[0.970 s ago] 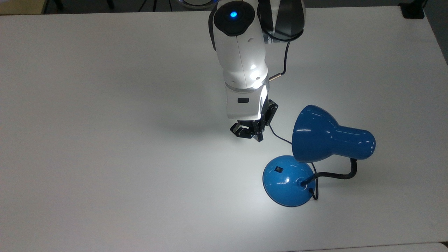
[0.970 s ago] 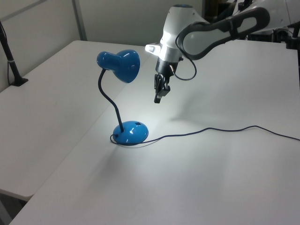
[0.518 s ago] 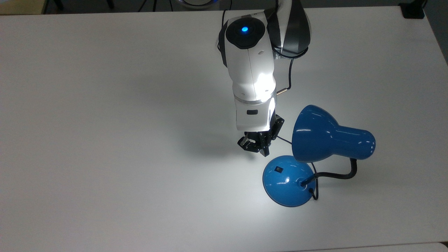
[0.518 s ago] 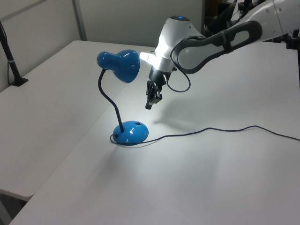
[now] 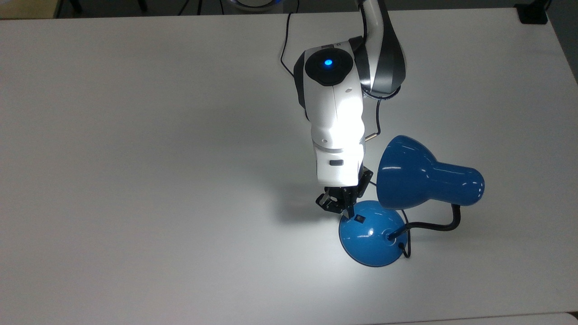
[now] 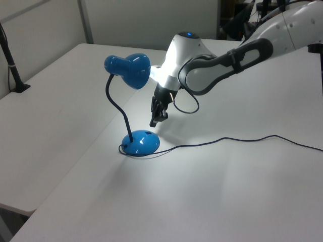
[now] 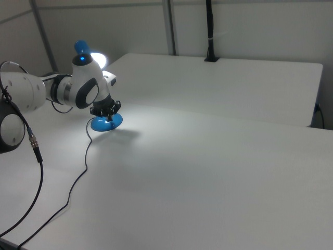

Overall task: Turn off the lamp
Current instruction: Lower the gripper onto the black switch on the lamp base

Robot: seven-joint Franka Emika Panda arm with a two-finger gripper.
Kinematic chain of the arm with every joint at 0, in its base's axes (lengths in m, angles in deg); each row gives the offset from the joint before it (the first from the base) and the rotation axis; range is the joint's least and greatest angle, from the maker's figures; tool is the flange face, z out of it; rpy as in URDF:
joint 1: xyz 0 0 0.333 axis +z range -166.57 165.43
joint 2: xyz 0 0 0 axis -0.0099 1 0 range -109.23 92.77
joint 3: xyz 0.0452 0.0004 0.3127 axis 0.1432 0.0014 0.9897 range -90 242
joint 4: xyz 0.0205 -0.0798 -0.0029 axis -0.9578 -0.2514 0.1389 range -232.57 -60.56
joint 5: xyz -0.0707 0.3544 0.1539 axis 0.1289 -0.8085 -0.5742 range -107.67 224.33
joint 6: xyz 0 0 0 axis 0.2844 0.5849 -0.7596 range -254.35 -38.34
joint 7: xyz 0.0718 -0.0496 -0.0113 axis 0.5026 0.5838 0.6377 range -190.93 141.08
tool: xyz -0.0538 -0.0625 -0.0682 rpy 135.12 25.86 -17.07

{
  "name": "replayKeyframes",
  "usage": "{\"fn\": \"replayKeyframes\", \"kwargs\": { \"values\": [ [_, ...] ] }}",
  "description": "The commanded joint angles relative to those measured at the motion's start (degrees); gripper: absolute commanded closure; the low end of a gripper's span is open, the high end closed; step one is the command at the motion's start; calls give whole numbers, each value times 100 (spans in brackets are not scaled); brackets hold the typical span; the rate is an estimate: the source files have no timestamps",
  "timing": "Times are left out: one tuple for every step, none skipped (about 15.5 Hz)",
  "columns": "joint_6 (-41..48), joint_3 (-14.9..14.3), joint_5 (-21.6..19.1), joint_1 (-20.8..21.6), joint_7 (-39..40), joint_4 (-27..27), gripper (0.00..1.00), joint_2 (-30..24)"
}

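Now end effector (image 5: 344,206) fingers nearly together, just above lit lamp (image 5: 372,232) base switch.

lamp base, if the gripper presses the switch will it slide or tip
The lamp base is wide and domed, sitting flat on the table, so tipping seems unlikely. Its glossy surface and the smooth tabletop could let it slide. The shade hangs off-centre on a bent neck, which may wobble.

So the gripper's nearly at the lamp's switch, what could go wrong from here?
The switch is small on the domed base, so the gripper could land off it and slide down the slope. The base stands free on the table; a slanted push might shove it. The arm passes close beside the shade and might bump it.
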Motion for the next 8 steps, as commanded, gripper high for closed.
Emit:
{"fn": "replayKeyframes", "kwargs": {
  "values": [
    [-96, -89, -38, 165, 112, 165, 100, 137],
    [-105, -89, -47, 165, 112, 165, 100, 137],
    [-105, -89, -38, 165, 112, 165, 100, 137],
    [-105, -89, -38, 174, 129, 157, 100, 155],
    [-105, -89, -29, 166, 181, 157, 100, 181],
    [-105, -89, -38, 165, 217, 157, 100, 234],
    [-105, -89, -29, 165, 243, 139, 100, 278],
    [-105, -89, -12, 165, 287, 122, 100, 304]
  ]
}}
